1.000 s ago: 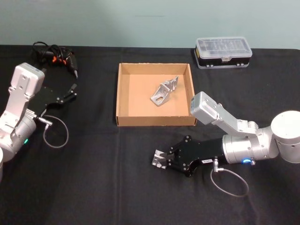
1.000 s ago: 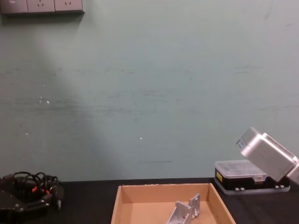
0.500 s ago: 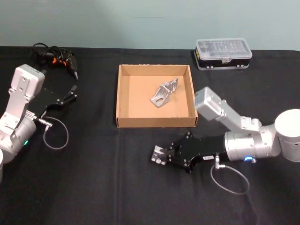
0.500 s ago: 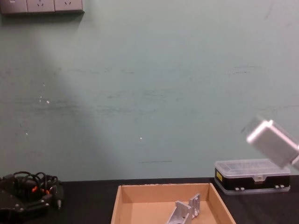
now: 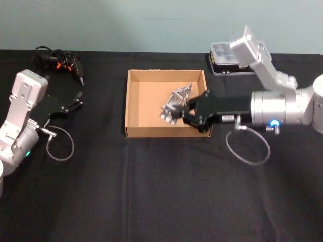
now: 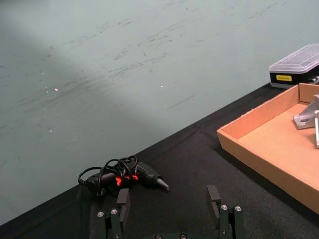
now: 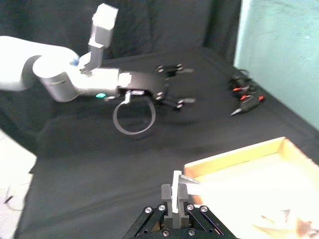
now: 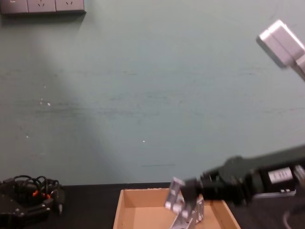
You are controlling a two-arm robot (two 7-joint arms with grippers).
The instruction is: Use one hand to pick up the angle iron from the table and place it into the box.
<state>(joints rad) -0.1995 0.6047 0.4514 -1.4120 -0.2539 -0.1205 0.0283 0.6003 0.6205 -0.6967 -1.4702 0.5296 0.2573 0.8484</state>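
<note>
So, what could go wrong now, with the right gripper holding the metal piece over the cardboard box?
1. The right gripper holds its small silver angle iron right beside the silver bracket already lying in the shallow tan cardboard box; a release here might land on it.
2. Lowering could nudge the box's right wall.

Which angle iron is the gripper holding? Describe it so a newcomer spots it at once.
Find the tan box on the black table; two grey angle irons show there. The loose angle iron lies on the box floor toward the back. The held angle iron hangs raised near the front, pinched in the right gripper.
</note>
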